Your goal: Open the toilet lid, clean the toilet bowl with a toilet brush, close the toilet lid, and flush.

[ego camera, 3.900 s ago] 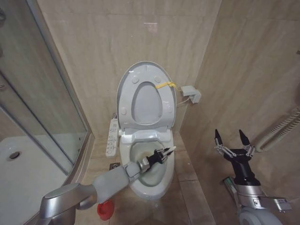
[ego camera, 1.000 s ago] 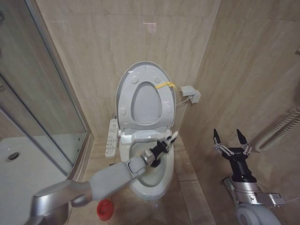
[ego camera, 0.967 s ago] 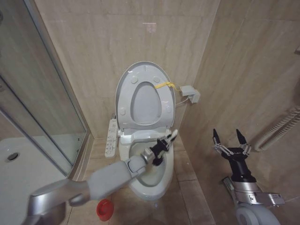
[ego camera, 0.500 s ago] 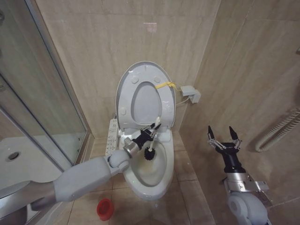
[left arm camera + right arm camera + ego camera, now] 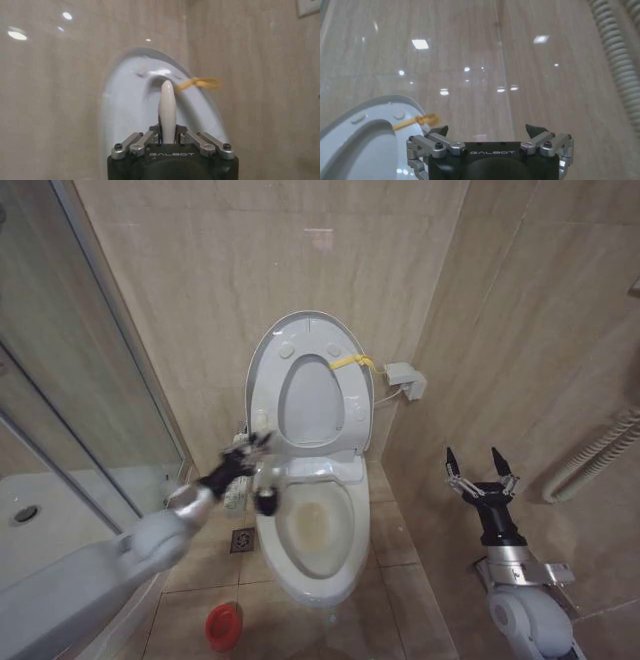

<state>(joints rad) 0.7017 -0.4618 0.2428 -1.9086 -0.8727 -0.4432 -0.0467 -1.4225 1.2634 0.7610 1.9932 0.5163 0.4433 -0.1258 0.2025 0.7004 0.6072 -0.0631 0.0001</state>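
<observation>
The toilet lid is raised upright against the tiled back wall, with the ring-shaped seat folded up against it and a yellow strap tied at its rim on the robot's right. Small round bumpers are seen on the seat's underside. Below it, the toilet bowl lies open, and a yellow-brown stain is visible inside the basin.

The left end effector is held beside the bowl on the robot's left, near the bowl's rear corner and just in front of the white control panel at the toilet's side. It is clamped on the toilet brush: in the left wrist view the whitish handle is seen rising between the closed fingers (the lid and its yellow strap lie behind it). In the head view the dark bristle head hangs at the bowl's outer left edge, outside the basin; whether it touches the rim cannot be told, since that part is blurred.

The right end effector is held upright, well apart from the toilet on the robot's right, with its fingers spread open and nothing between them. A red holder cup stands on the floor tiles in front of the bowl on the left, near a floor drain. A shower tray lies behind glass at far left.
</observation>
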